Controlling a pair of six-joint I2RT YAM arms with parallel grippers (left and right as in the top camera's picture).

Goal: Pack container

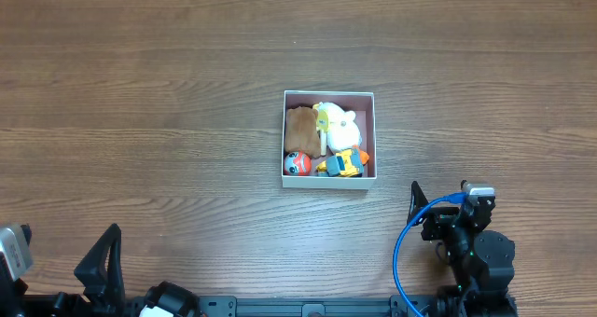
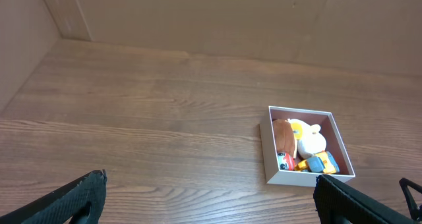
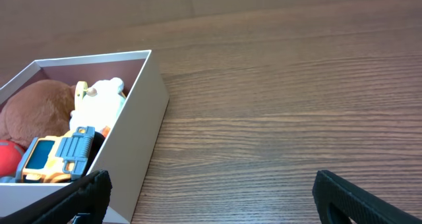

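Note:
The container (image 1: 326, 181), a square white-walled box with a dusty pink inside, sits at the table's middle. In it lie a brown plush (image 1: 300, 128), a white plush (image 1: 338, 126), a red ball (image 1: 297, 162) and a yellow-and-blue toy truck (image 1: 343, 163). My left gripper (image 1: 70, 256) is open and empty at the near left edge, far from the box. My right gripper (image 1: 443, 203) is open and empty just near and right of the box. The container shows in the left wrist view (image 2: 300, 179) and close at the left of the right wrist view (image 3: 135, 132).
The wood-grain table (image 1: 149, 103) spreads on all sides of the box. A blue cable (image 1: 401, 247) loops beside the right arm. Brown board walls (image 2: 198, 13) stand behind the table in the left wrist view.

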